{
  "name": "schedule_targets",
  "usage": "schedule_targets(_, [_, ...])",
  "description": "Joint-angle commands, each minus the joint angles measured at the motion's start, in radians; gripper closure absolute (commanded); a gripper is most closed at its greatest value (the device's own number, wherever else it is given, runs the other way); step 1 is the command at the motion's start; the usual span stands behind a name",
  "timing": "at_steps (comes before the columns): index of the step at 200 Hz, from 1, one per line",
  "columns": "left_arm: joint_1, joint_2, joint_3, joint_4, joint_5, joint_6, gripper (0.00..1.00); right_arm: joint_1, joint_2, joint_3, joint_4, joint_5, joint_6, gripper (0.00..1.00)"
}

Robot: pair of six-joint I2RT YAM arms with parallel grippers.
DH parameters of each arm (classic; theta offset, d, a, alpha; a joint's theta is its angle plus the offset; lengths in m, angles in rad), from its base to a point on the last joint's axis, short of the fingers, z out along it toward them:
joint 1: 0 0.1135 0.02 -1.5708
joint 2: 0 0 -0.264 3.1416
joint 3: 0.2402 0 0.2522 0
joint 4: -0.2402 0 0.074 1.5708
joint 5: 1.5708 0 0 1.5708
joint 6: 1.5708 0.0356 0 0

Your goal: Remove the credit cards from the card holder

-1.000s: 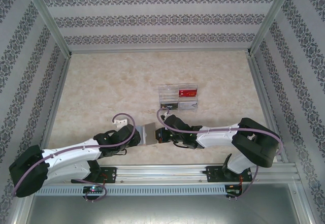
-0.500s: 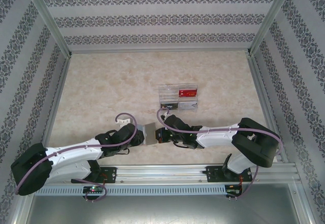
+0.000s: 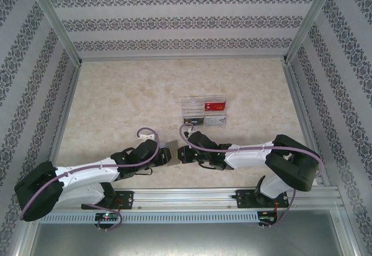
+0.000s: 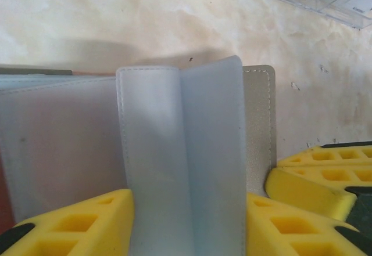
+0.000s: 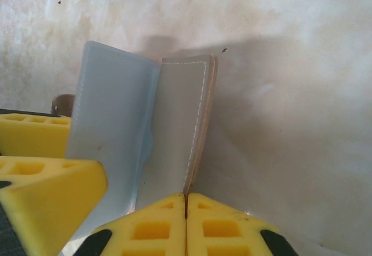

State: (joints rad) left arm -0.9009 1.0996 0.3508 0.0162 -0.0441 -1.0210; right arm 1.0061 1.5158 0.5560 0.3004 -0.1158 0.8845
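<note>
Left gripper [image 3: 164, 154] slid right since earlier frame, covering most of holder [image 3: 172, 152]; right gripper [image 3: 182, 153] unmoved

Top: three cards [image 3: 214, 105] (red, white, dark) lay in tray [image 3: 185, 100], so removal looked done; holder was between grippers near front of table [image 3: 116, 105]

Left wrist: clear sleeves [image 4: 180, 151] fanned, seemingly empty; jaws half apart around them, grip untellable

Right wrist: jaws closed, pinching stitched grey cover [image 5: 180, 122] by edge; likely left: setting holder down

The surface [image 3: 116, 105] is pale and blotchy, like beige stone. A clear plastic tray [image 3: 190, 104] sits flat on it, a little right of the middle.
</note>
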Motion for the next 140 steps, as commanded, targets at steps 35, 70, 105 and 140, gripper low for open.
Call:
schedule_targets(35, [0.008,0.082,0.024,0.113,0.051,0.015,0.51,0.002,0.004,-0.023,-0.008,0.069,-0.020,0.73])
schedule_targets(70, [0.008,0.094,0.048,0.120,0.071,0.020,0.52,0.001,0.013,-0.042,-0.023,0.103,-0.023,0.72])
schedule_targets(105, [0.009,0.044,0.064,0.088,0.081,0.028,0.52,-0.001,0.058,-0.032,-0.005,0.083,-0.031,0.78])
schedule_targets(140, [0.009,-0.100,0.063,-0.081,-0.009,0.028,0.52,0.000,0.101,-0.014,0.005,0.065,-0.031,0.81])
